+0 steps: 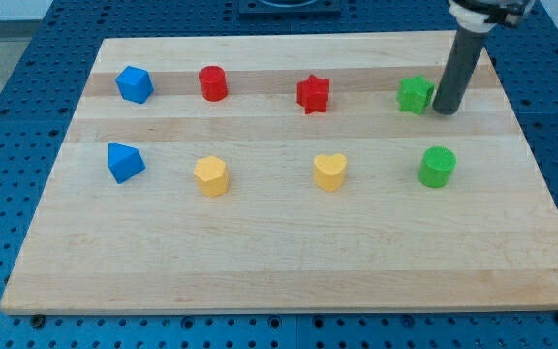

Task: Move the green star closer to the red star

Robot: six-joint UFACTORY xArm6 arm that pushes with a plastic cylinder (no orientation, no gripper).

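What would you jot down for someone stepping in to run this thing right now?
My tip sits just at the view's right of the green star, touching or nearly so. The red star lies further to the view's left in the same top row, with bare board between the two. Done: tip lined up behind the green star. Left: push it leftward toward the red star. The green cylinder below is out of the path.

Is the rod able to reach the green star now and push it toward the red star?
Probably yes. My tip stands just at the view's right of the green star, with nothing between them. The board from there to the red star at the view's left looks free of other blocks.
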